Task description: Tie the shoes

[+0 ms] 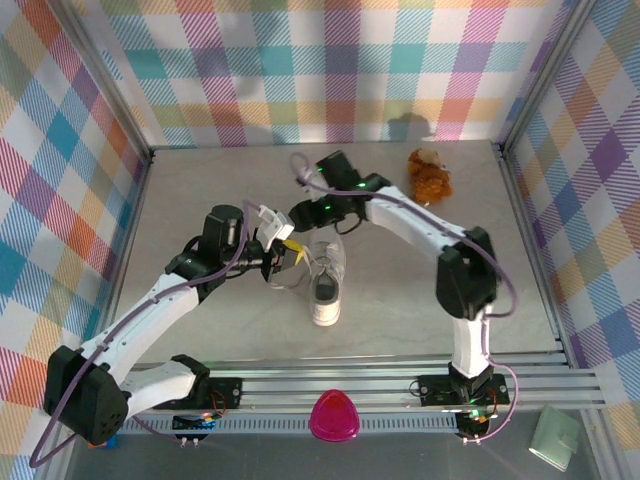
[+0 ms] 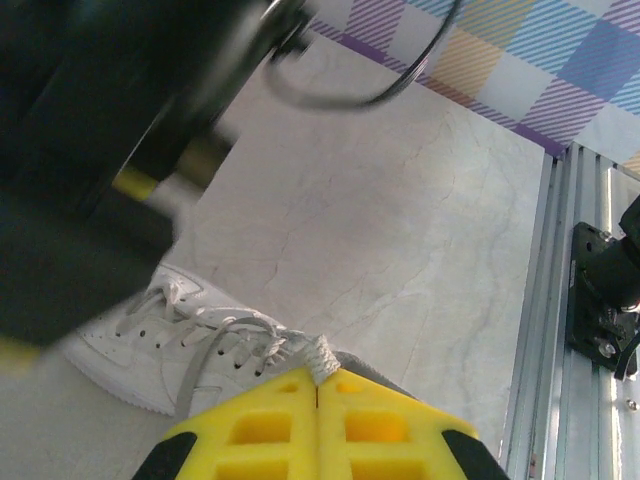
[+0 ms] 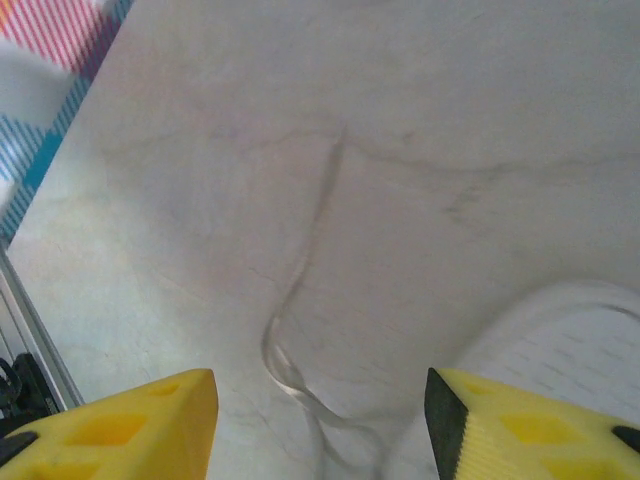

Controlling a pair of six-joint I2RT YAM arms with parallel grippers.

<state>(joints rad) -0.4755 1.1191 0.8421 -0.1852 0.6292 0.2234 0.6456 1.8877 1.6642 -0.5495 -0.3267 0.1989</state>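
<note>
White low-top sneaker [image 1: 326, 290] lies mid-table. Thin white lace [image 2: 321, 350] is pinched by pressed-together fingers of left gripper [image 2: 317, 385]; right gripper [image 3: 318, 392] is spread. Lace is judged limp and slippery, best gripped near its end.

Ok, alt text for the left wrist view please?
The left end effector, shut, pinches a white lace of the white sneaker lying just beyond on the pale table; a blurred dark arm crosses the upper left.
</note>
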